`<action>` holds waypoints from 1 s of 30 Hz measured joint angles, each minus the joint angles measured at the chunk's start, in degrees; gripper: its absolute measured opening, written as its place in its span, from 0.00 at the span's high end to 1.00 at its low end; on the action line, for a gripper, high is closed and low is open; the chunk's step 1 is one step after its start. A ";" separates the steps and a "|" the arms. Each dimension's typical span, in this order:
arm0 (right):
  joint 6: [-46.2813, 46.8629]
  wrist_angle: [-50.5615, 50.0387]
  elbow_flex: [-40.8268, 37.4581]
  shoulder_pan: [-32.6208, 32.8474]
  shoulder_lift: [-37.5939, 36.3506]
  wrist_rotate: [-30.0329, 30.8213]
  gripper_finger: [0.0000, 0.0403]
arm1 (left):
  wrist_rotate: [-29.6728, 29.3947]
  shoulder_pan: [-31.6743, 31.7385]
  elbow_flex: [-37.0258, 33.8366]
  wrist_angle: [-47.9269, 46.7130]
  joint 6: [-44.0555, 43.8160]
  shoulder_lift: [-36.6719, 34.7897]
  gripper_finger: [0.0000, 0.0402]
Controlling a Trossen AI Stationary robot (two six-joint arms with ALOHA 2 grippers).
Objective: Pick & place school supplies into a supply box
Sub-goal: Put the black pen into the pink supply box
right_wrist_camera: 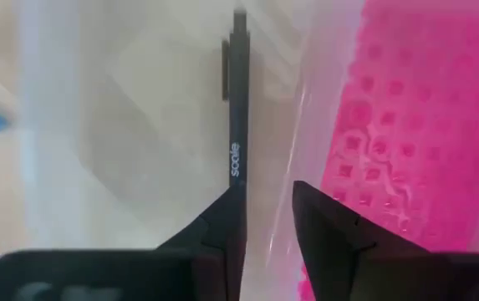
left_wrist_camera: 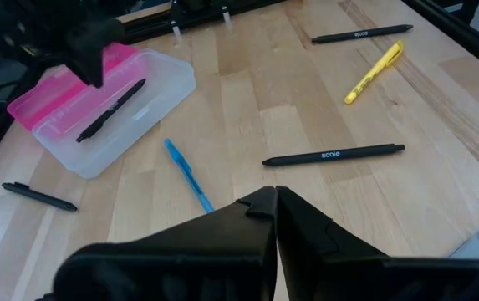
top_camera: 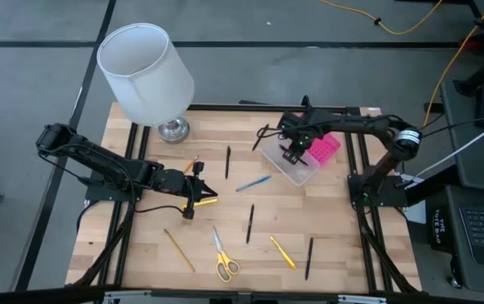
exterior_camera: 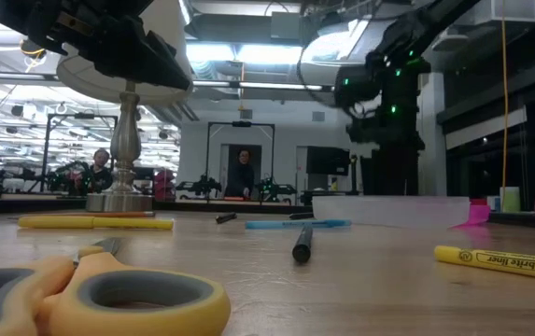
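- So far, high view: the supply box (top_camera: 296, 162) lies open on the table, pink lid (top_camera: 323, 149) folded back on its far-right side. The right gripper (top_camera: 291, 154) hangs directly over the clear base. The left gripper (top_camera: 193, 200) sits well to the left of the box, just beside a yellow pen (top_camera: 205, 202). Most supplies lie loose on the wood: a blue pen (top_camera: 252, 182) just left of the box, black pens (top_camera: 249, 223) further off, the scissors (top_camera: 223, 256) well away toward the near edge. My judgement: the task is at an early stage, most items left.
- Low view: the box (exterior_camera: 388, 209) shows as a low clear shape with loose pens in front of it; the scissors handle (exterior_camera: 146, 301) fills the near corner. Gripper fingers are not readable here.
- Left wrist view: one black pen (left_wrist_camera: 111, 110) lies inside the clear base of the box (left_wrist_camera: 168, 88); I see no other item in it. The left gripper's (left_wrist_camera: 275, 205) fingertips meet, holding nothing visible. The blue pen (left_wrist_camera: 187, 173) lies between it and the box.
- Right wrist view: the right gripper's (right_wrist_camera: 266, 199) fingers stand narrowly apart above the box base. The black pen (right_wrist_camera: 237, 125) in the box runs alongside one finger, not between the two, so it looks released.
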 joint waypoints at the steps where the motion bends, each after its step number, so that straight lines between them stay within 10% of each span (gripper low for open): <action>1: -0.01 0.00 0.06 0.20 -1.19 0.00 0.74 | -0.02 0.02 0.00 0.00 -0.02 -0.01 0.99; 30: 6.70 3.10 -7.56 34.65 -24.53 1.47 0.80 | 0.19 -0.01 -0.02 -0.02 0.09 0.00 0.99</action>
